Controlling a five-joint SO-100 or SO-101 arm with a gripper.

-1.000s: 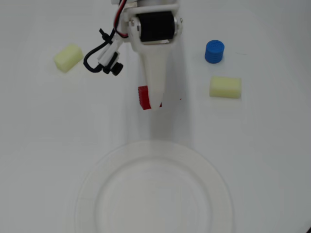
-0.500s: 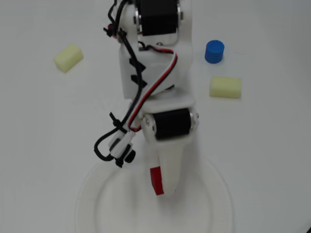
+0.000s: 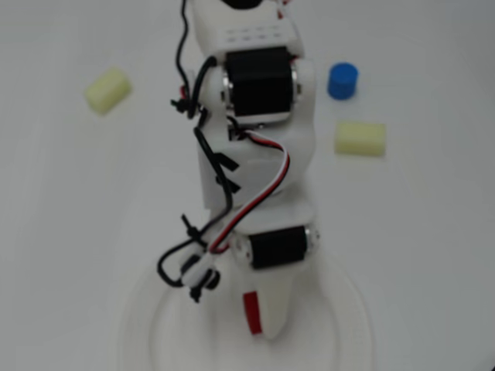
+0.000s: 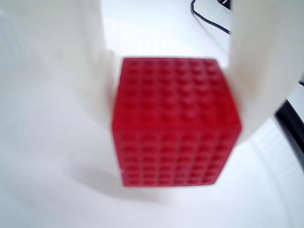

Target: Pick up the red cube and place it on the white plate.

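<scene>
- Gripper (image 4: 173,118): the two white fingers are clamped on the red cube (image 4: 175,123), one on each side face, as the wrist view shows plainly.
- Cube location: in the overhead view the red cube (image 3: 252,311) sits at the gripper (image 3: 261,317) tip, over the inner well of the white plate (image 3: 340,309). Only a narrow red strip is visible there, beside the white finger.
- Change noted: a second ago the cube was held over the bare table above the plate, level with the yellow blocks; half a second ago it was crossing the plate's upper rim. It is now further inside the rim. The carry appears essentially complete; lowering and release look to be what remains.
- View comparison: the wrist view shows a soft shadow under the cube and ribbed rim at the lower right; the cube is still clear of the plate.
- The overhead view alone shows the surroundings: a blue cylinder (image 3: 343,80) and a pale yellow block (image 3: 360,139) to the right, another yellow block (image 3: 107,90) at the upper left, all well apart from the plate.
</scene>
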